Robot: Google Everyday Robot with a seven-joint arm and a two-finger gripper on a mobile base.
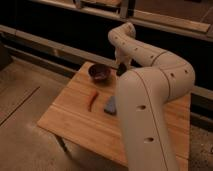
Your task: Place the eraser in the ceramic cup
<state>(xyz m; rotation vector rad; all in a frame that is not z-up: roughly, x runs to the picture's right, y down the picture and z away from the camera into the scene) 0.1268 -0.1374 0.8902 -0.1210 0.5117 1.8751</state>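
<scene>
the gripper (121, 69) shows as a dark shape, just right of the maroon bowl (99, 73), ceramic cup hidden.

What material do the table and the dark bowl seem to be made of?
Rectangular table: pale wood, matt, with visible plank seams. Round dark maroon bowl: probably glazed ceramic or plastic, faint sheen on its rim. The gripper hangs at the table's far edge beside it.

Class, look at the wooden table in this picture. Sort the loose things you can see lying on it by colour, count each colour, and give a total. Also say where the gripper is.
Dark maroon: 1, the bowl
Red: 1, the thin stick
Blue-grey: 1, the flat block
Total: 3
No cup or eraser shows; the arm may hide them.
The gripper hangs at the table's far edge, right of the bowl.
</scene>
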